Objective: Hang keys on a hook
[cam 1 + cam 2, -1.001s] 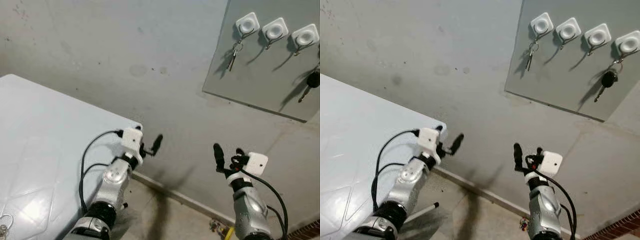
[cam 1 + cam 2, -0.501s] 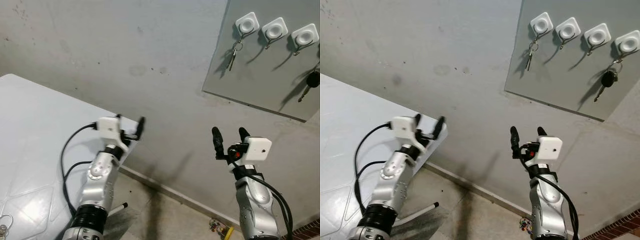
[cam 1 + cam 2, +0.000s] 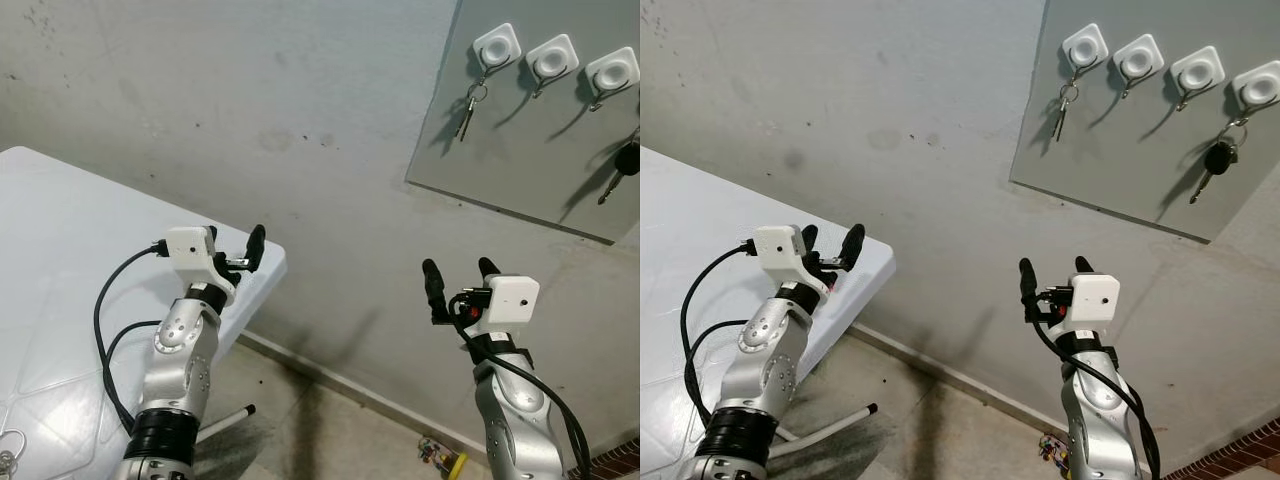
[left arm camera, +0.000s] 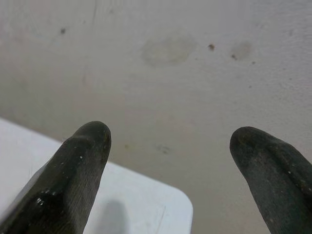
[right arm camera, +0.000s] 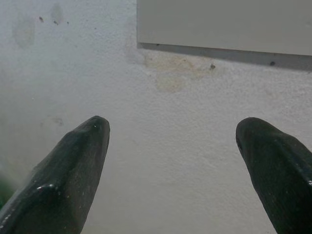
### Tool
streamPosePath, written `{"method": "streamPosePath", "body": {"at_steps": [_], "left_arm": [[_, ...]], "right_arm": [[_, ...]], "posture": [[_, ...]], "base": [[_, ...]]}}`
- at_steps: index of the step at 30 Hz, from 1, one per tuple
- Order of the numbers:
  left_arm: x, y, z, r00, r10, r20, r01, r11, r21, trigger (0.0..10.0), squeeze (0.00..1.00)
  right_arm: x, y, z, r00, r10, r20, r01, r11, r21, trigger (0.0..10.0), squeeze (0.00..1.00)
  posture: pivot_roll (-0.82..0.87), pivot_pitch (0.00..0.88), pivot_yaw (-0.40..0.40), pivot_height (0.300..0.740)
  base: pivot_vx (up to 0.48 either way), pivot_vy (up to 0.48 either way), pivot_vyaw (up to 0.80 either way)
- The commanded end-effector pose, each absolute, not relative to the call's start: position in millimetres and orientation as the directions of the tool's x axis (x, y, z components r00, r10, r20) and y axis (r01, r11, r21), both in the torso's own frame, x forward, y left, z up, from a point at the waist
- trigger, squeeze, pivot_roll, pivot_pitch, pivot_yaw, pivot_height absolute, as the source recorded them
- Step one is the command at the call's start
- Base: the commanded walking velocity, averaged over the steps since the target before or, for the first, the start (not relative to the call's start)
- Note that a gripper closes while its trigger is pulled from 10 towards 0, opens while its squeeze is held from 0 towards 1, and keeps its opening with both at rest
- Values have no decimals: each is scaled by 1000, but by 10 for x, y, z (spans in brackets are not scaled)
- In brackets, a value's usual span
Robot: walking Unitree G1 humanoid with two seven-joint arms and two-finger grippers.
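Keys (image 3: 8, 455), apparently a ring, on white table (image 3: 60, 260) well below and left of left gripper (image 3: 230, 252), fingers spread, empty, right gripper (image 3: 456, 275) also spread, hooks (image 3: 552, 58) above it.

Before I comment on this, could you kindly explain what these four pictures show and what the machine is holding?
This is a humanoid robot with two silver arms, each ending in two black fingers. The two wide pictures come from a stereo camera on its head and show one scene. The left gripper hangs over the corner of a white table; the right gripper is raised before a grey wall. Both jaws stand open and hold nothing.

The two close pictures are taken from each wrist, looking along that gripper's fingers at the wall.

On the wall hangs a board with four white hooks. The first carries silver keys, the last a black-headed key. A key ring lies at the table's near edge.
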State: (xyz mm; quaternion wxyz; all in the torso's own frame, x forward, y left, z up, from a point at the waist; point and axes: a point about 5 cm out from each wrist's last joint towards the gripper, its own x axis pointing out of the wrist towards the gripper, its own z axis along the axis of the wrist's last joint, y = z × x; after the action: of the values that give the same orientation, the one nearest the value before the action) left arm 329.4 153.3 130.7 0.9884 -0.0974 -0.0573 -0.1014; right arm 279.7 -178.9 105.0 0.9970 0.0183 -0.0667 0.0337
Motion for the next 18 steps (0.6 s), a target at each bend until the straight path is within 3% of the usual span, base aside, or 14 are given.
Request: {"method": "streamPosePath", "body": {"at_steps": [1,7,18], "left_arm": [[3287,1521,1342,969,-209,133,228,962,-148,10000,0],[3287,1503,1373,965,-221,139,237,965,-111,10000,0],[3315,1402,1371,961,-249,122,260,962,-85,10000,0]], "right_arm": [[2791,-1810,1109,988,54,144,-58,998,20,10000,0],[2763,-1801,1169,985,66,157,-63,998,-24,10000,0],[2789,-1793,1237,985,72,159,-67,997,-39,10000,0]], "posture": [[-11,0,-19,711],[-18,0,-17,711],[-22,0,-20,711]], "base": [[0,0,0],[0,0,0],[0,0,800]]}}
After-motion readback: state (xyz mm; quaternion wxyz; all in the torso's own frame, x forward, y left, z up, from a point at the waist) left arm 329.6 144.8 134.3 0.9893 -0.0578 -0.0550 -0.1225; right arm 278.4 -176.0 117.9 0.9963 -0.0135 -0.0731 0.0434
